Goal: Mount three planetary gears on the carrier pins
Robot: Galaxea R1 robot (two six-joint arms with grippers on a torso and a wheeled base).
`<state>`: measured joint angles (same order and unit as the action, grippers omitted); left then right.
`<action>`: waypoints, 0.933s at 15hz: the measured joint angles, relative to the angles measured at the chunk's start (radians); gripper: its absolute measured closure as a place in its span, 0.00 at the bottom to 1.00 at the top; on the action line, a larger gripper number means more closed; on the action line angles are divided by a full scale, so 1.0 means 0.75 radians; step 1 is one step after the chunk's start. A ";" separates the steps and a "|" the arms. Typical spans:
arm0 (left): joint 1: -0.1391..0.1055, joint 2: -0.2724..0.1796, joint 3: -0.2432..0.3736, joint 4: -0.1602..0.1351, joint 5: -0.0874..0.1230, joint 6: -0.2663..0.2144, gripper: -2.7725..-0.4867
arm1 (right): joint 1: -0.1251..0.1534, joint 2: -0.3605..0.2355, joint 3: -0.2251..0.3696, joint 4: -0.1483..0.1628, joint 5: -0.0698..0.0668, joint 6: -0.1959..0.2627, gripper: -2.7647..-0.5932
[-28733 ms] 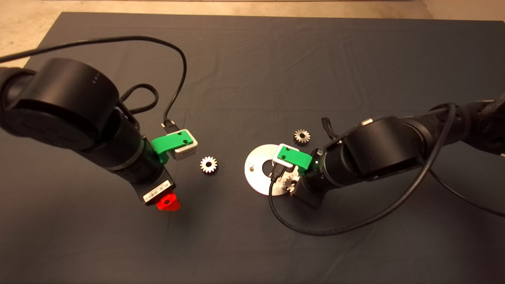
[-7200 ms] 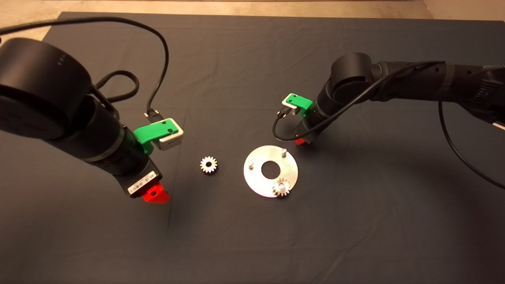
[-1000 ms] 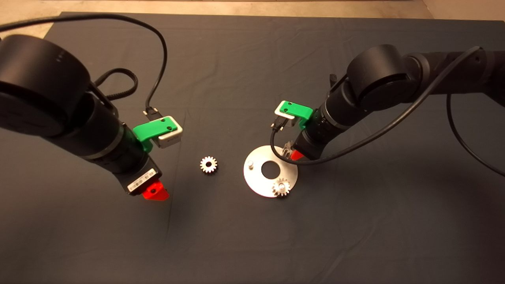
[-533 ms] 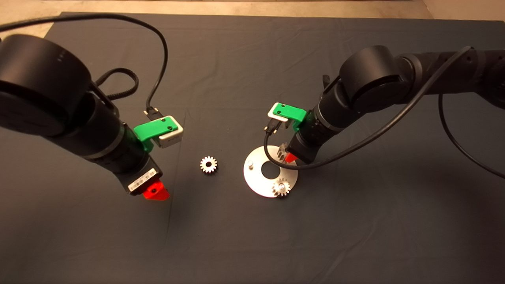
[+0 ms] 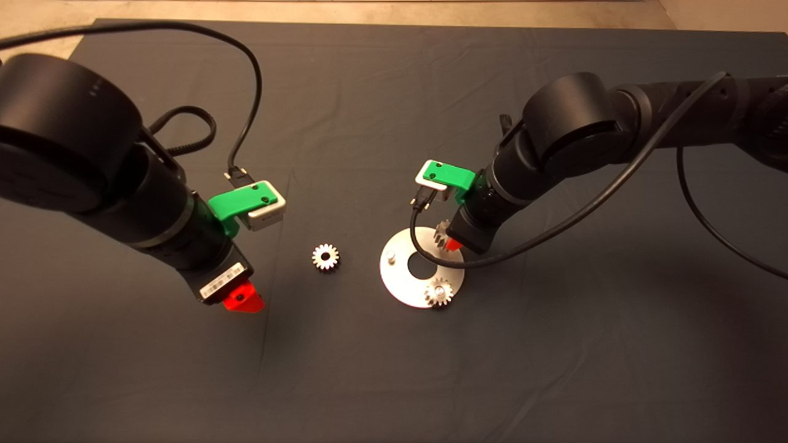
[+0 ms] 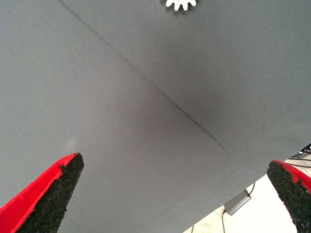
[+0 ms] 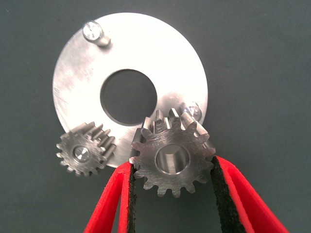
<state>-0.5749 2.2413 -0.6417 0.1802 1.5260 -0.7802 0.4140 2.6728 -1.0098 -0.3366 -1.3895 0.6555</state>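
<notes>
Right wrist: gear (image 7: 172,159) between jaws

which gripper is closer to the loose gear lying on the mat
Left. The left gripper hovers open over the mat just beside the loose gear, toward the left arm's side. The right gripper is beyond it over the disc, shut on another gear.

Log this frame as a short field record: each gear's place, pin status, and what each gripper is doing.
Carrier: flat round silver disc with central hole, on dark mat
Seated gear: small silvery spur gear on one pin
Held gear: second gear between right gripper fingers, over the disc beside a bare pin, not seated
Loose gear: third gear flat on mat, left of disc
Other bare pin
Left gripper: open, empty, above the mat
</notes>
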 joint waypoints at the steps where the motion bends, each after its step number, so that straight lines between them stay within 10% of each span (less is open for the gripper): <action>1: 0.000 0.000 0.000 0.000 0.000 0.000 0.00 | 0.000 -0.002 -0.002 -0.001 -0.002 0.000 0.87; 14: 0.000 0.000 0.000 0.000 0.000 0.000 0.00 | -0.003 0.012 -0.023 -0.125 -0.037 0.000 0.87</action>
<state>-0.5749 2.2413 -0.6417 0.1803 1.5260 -0.7802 0.4117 2.6819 -1.0270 -0.4300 -1.4172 0.6555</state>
